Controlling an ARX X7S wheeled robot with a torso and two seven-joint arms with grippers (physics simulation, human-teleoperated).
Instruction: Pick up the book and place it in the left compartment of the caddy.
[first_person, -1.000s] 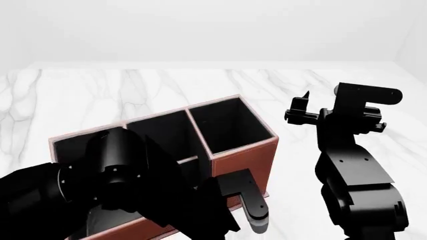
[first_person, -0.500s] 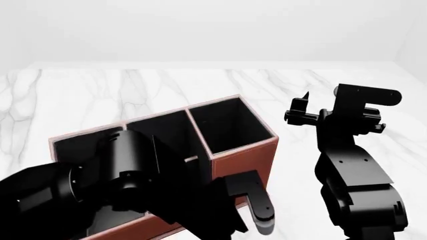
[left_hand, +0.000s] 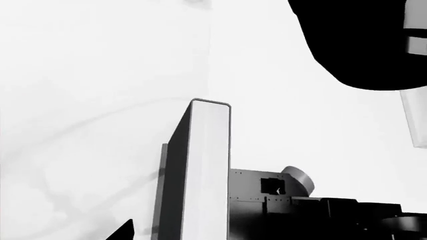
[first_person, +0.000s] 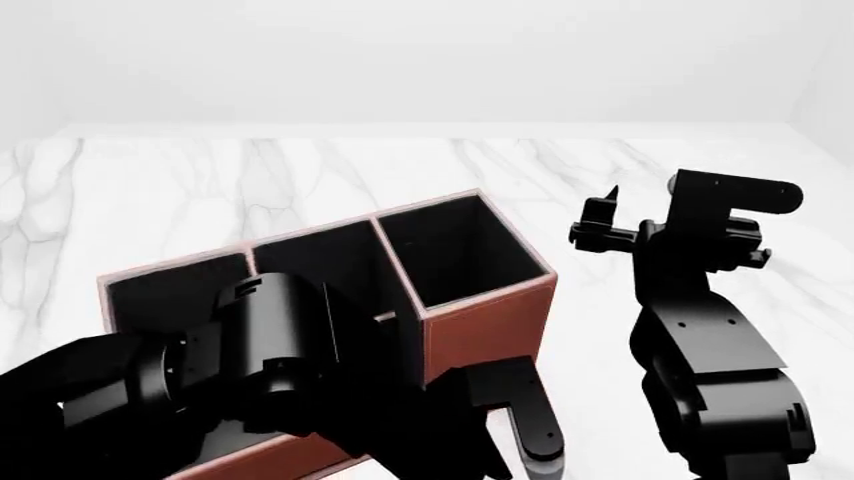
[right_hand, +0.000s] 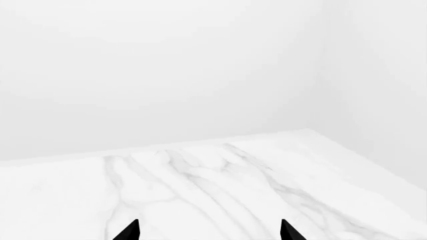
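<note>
White marble worktop (first_person: 160, 190), bare wall behind. Caddy (first_person: 481, 315) sits near front edge; left arm covers its left compartment (first_person: 167, 290). Book (left_hand: 200, 175) stands on edge in the left wrist view, between the left hand's open fingers, not yet held. Right hand (right_hand: 208, 231) parted, empty, well clear. Risk: book snagging the compartment wall or dropping outside, since the arm blocks the view.

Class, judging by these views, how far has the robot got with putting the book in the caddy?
Not picked up yet: the left gripper is open, reaching down around the book. Now: that arm hangs over the caddy front. Left: grasp and lift the book, lower it into the left compartment and release. The right gripper is open, idle.
</note>
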